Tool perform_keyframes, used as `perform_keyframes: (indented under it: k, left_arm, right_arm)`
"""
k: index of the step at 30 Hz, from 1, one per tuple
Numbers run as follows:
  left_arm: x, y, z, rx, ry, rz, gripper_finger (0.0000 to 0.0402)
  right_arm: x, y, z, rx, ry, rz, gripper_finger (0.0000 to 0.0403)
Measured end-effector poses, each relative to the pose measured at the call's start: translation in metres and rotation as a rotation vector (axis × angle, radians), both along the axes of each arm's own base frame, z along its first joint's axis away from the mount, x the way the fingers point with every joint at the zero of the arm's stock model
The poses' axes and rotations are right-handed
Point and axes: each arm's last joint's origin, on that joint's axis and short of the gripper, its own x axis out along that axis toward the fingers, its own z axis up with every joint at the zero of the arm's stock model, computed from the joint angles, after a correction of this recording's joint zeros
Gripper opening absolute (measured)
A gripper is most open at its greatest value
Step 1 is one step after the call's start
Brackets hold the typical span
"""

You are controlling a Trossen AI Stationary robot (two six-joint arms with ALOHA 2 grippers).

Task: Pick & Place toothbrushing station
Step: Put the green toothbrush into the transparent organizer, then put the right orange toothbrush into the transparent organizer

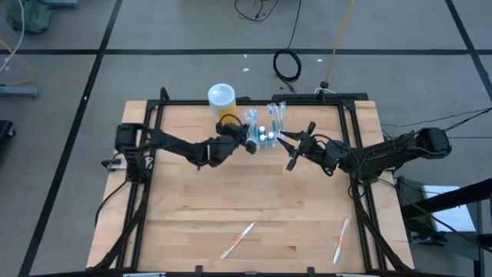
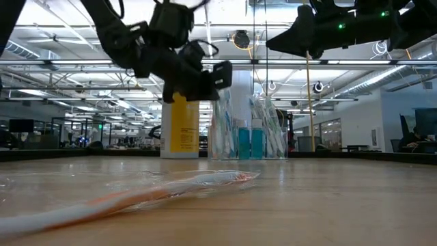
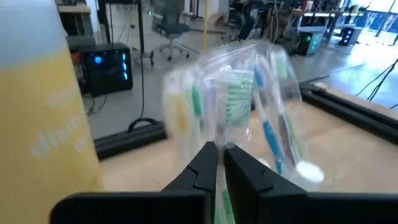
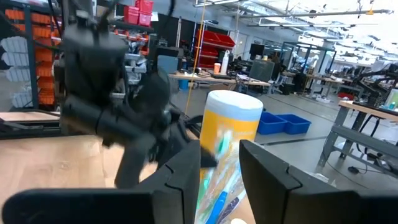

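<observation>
Left gripper (image 1: pixel 251 144): seen from above, it sits at the near-left edge of the toothbrushing station (image 1: pixel 267 128), at the far middle of the table (image 1: pixel 246 208). In its own wrist view the two dark fingers (image 3: pixel 205 165) stand nearly closed, with only a thin slit between them; a wrapped toothbrush (image 3: pixel 235 99) rises right at their tips, but whether anything is pinched there cannot be told.

Right gripper (image 1: pixel 293 142): it lies on the opposite side of the same holder, its fingers pointing toward it. In the right wrist view the fingers (image 4: pixel 186 168) stand partly apart, and clear plastic with blue and green brushes shows in the gap between them. Contact with the holder cannot be confirmed.

Toothbrushing station: a low see-through holder, standing upright on the wood between the two grippers, filled with upright wrapped toothbrushes and blue tubes (image 2: pixel 246 142). From table height it shows just right of the yellow cup (image 2: pixel 179 126).

Yellow cup: taller, with a white top, just beside the holder on its far-left side in the overhead view.

Loose items: two wrapped toothbrushes lie flat near the front edge of the table, one left of centre (image 1: pixel 237 241) and one (image 1: pixel 341 238) toward the right, well apart from the holder.

Beyond the table: a coiled black cable (image 1: pixel 287 65) lies on the grey floor.
</observation>
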Motion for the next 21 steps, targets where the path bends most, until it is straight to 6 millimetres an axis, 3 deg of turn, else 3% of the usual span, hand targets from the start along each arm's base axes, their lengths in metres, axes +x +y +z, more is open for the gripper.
perform_keyframes:
  k: [5, 10, 16, 21]
  left_arm:
    - [0.005, 0.000, -0.020, -0.030, 0.035, -0.030, 0.0045]
    - [0.005, 0.000, -0.021, -0.003, 0.075, -0.049, 0.0061]
    - [0.000, -0.001, -0.011, 0.006, 0.126, -0.064, 0.0102]
    - [-0.014, -0.003, 0.011, -0.001, 0.202, -0.063, 0.0150]
  right_arm:
    - [0.000, 0.000, 0.000, -0.027, 0.015, -0.002, 0.0102]
    - [0.000, 0.000, 0.000, -0.029, 0.016, -0.003, 0.0102]
    - [0.000, 0.000, 0.000, -0.029, 0.016, -0.003, 0.0102]
    - [0.000, 0.000, 0.000, -0.027, 0.016, -0.002, 0.0102]
